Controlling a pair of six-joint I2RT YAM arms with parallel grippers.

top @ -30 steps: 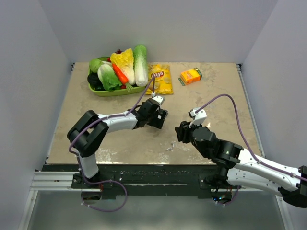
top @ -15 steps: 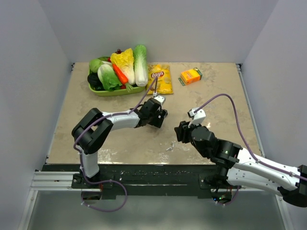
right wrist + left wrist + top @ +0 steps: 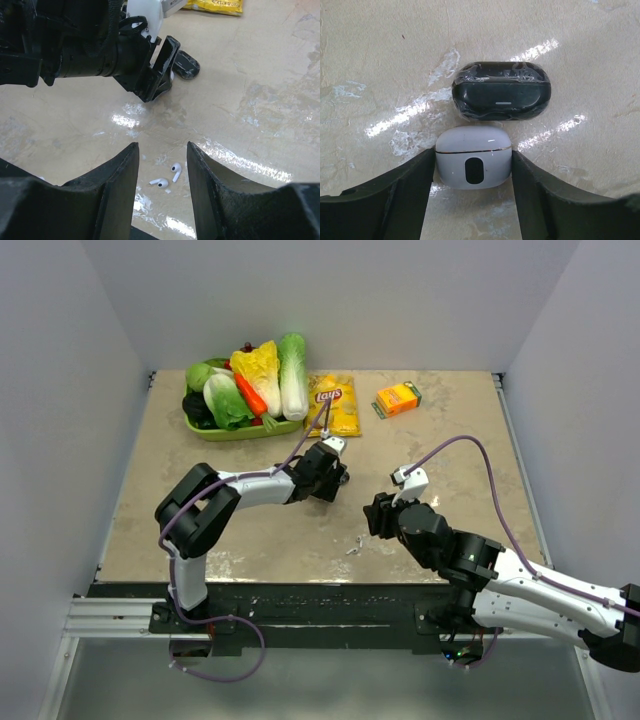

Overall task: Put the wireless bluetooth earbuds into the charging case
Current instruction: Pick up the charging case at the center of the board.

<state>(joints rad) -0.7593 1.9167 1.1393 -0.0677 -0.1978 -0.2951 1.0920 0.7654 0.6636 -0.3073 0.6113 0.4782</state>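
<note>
A white charging case [image 3: 473, 150], lid closed, stands on the table between the fingers of my left gripper [image 3: 472, 161], and both fingers press its sides. Just beyond it lies a black case [image 3: 501, 92] wrapped in clear film. Two small white earbuds with stems [image 3: 174, 170] [image 3: 160, 182] lie side by side on the table, seen in the top view as white specks [image 3: 355, 545]. My right gripper [image 3: 162, 146] hangs open above them, holding nothing. In the top view the left gripper [image 3: 338, 478] is at mid-table and the right gripper [image 3: 372, 515] is to its right.
A green tray [image 3: 215, 430] of vegetables sits at the back left. A yellow Lay's bag [image 3: 335, 405] and an orange box [image 3: 397, 398] lie along the back. The left arm's wrist [image 3: 100, 50] fills the top left of the right wrist view.
The left gripper has crept slightly forward and its fingers have closed in from wide open onto the white case. The right arm has stayed still.
</note>
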